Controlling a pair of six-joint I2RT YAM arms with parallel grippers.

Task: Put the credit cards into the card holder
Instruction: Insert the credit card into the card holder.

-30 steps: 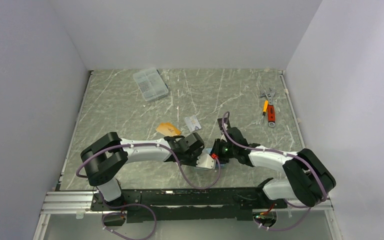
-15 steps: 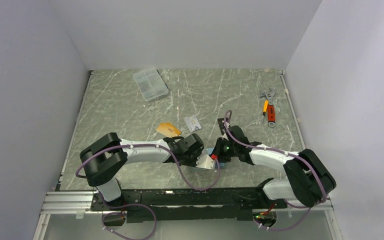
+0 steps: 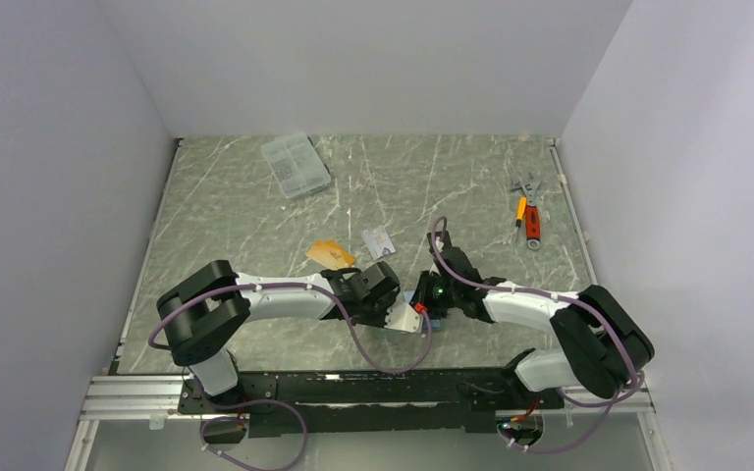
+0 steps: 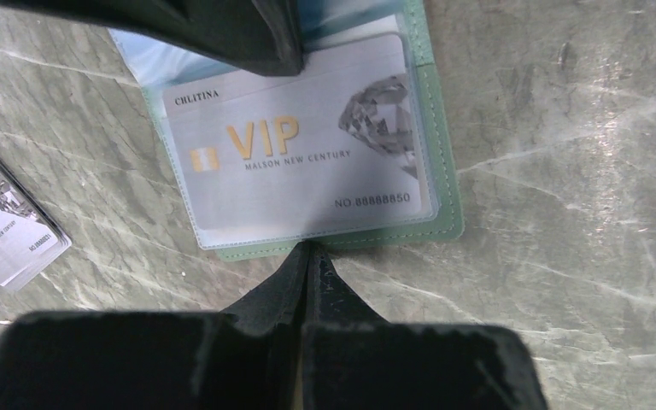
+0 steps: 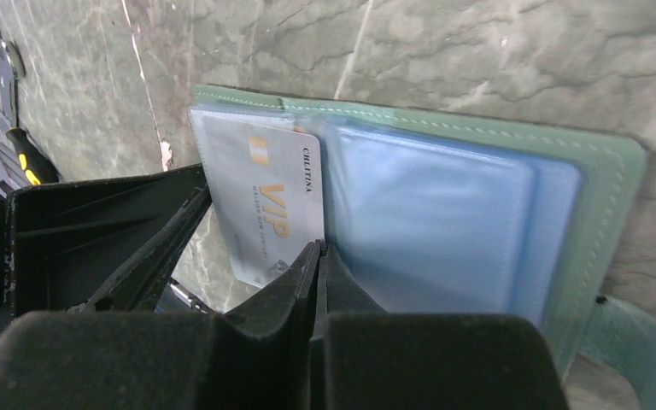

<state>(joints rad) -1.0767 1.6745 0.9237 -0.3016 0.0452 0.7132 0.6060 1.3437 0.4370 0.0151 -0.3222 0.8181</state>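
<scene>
The grey-green card holder [image 4: 444, 149] lies open on the table, and a silvery-white VIP credit card [image 4: 299, 154] sits in its clear sleeve. My left gripper [image 4: 307, 249] is shut, its tips touching the holder's near edge. My right gripper [image 5: 314, 249] is shut, its tips at the fold beside the light blue sleeves [image 5: 427, 222] and that same card [image 5: 265, 196]. The holder [image 5: 623, 171] shows its snap tab [image 5: 641, 342]. Loose on the table lie another silvery card [image 3: 378, 239] and an orange-gold card [image 3: 330, 254]. From above, both grippers [image 3: 410, 316] [image 3: 432, 302] hide the holder.
A clear compartment box [image 3: 296, 165] stands at the back left. A wrench and an orange-handled screwdriver [image 3: 529, 224] lie at the back right. White walls close in the table on three sides. The two wrists sit close together near the front middle.
My right gripper's jaws have closed, and its wrist has edged slightly left over the holder. The left arm has held still.
</scene>
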